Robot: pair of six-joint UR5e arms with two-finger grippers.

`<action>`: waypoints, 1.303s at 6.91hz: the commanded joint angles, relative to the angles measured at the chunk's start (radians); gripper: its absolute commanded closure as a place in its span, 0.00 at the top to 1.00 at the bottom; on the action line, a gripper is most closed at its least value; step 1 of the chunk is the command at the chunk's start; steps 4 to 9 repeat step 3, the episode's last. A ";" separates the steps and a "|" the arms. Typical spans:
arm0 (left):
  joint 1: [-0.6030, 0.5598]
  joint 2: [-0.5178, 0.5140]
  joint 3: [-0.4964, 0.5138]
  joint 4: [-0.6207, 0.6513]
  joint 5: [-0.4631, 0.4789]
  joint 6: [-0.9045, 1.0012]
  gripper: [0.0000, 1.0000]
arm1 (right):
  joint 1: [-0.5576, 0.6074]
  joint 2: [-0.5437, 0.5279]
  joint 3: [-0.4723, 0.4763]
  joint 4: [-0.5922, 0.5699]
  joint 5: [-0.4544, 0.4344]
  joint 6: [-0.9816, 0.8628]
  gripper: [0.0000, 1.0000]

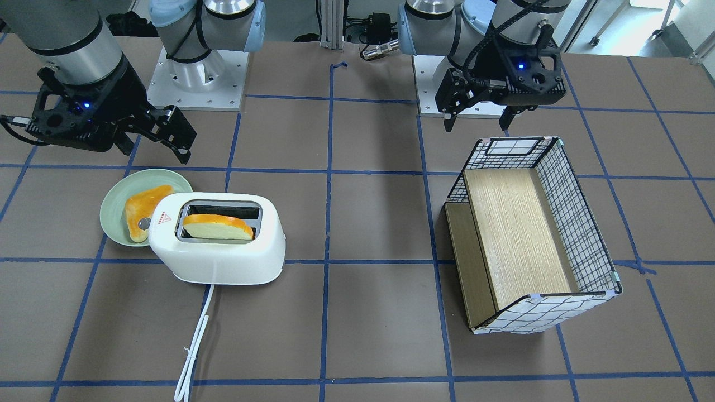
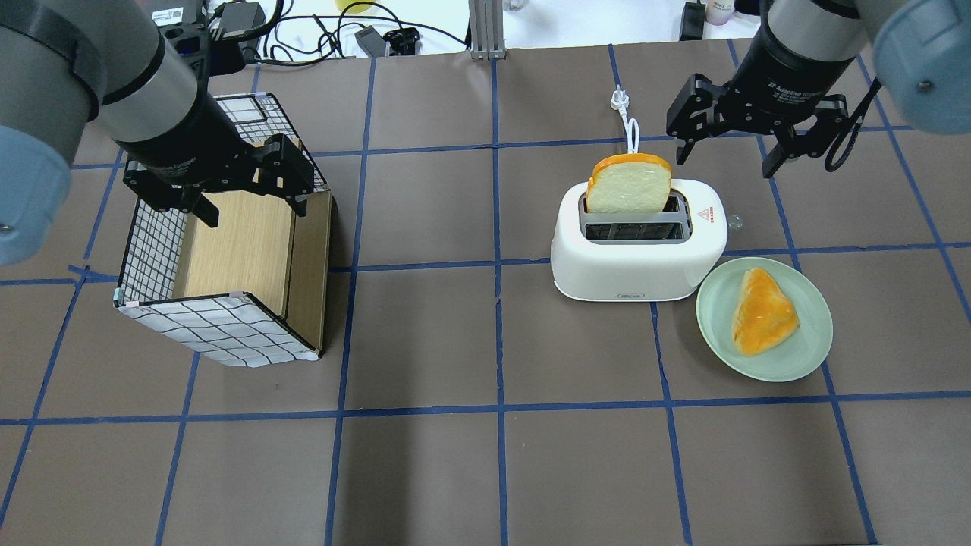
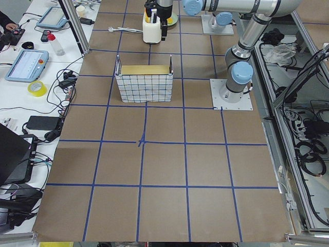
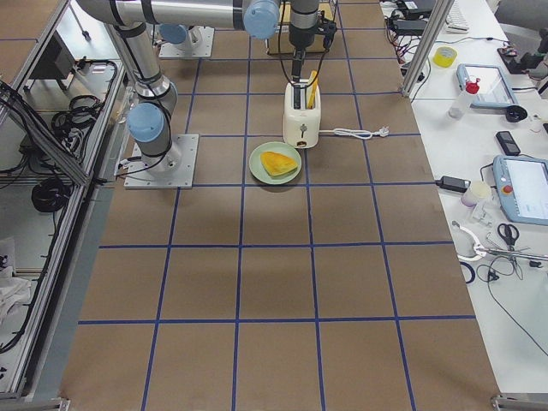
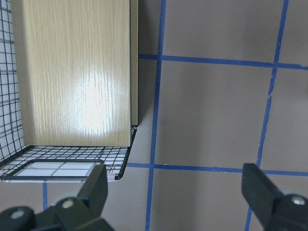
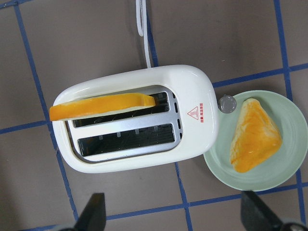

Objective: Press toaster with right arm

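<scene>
Right gripper hangs high over the toaster, clear of it, its two black fingers spread wide and gripping nothing; the wrist view looks straight down on the toaster's top between those fingers. Under everything lies the brown table, ruled into squares by blue tape. Well away from the toaster, towards the robot's left, a tall box with black-and-white checked walls and a pale wooden inside lies tipped on its side, and the left gripper hovers above it, fingers likewise parted and empty. The toaster itself stands upright on the robot's right half of the table, white and rounded, with a grey surround about its two slots. Against its knob end, on the side nearer the robot, sits a pale green plate carrying a golden wedge of bread. A slice of bread with an orange crust stands well proud of the toaster slot farther from the robot. From the toaster's far side a white cord trails off to its plug. On the toaster's top by the slots is a red triangle sticker, and a small silver knob juts from that same end
</scene>
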 commanded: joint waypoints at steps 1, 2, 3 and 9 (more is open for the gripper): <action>0.000 0.000 0.000 0.000 0.001 0.000 1.00 | 0.005 0.001 0.001 0.000 -0.006 0.004 1.00; 0.000 0.000 0.000 0.000 0.001 0.000 1.00 | 0.005 0.000 0.001 0.000 0.002 0.004 1.00; 0.000 0.000 0.001 0.000 0.001 0.000 1.00 | 0.005 0.001 0.001 0.000 0.000 0.004 1.00; 0.000 0.000 0.001 0.000 0.001 0.000 1.00 | 0.005 0.001 0.001 0.000 0.000 0.004 1.00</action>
